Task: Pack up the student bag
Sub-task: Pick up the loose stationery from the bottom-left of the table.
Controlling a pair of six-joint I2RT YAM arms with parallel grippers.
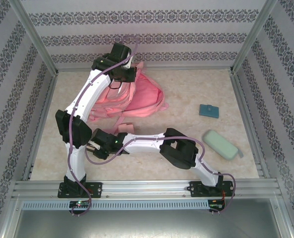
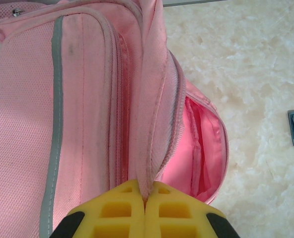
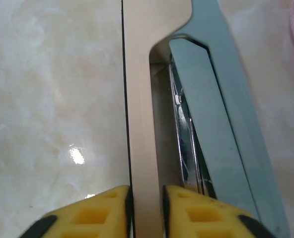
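Observation:
The student bag (image 1: 137, 96), a large pink backpack, lies at the back of the table. Its main compartment gapes open and shows pink lining (image 2: 196, 148). My left gripper (image 2: 146, 197) is shut on the zipper-edged rim of the bag's opening (image 2: 154, 99) and holds it up; from above, this gripper (image 1: 119, 82) hangs over the bag's left side. My right gripper (image 3: 147, 191) is closing on the beige bar (image 3: 139, 99) of what looks like a stapler with a grey-blue metal arm (image 3: 221, 114), just above the tabletop. Seen from above, the right gripper (image 1: 94, 145) sits partly behind the left arm.
A small pink item (image 1: 125, 128) lies just in front of the bag. A teal wallet-like case (image 1: 209, 110) and a mint-green oblong case (image 1: 220, 144) lie on the right half of the marbled table. Metal frame rails and patterned walls enclose the area.

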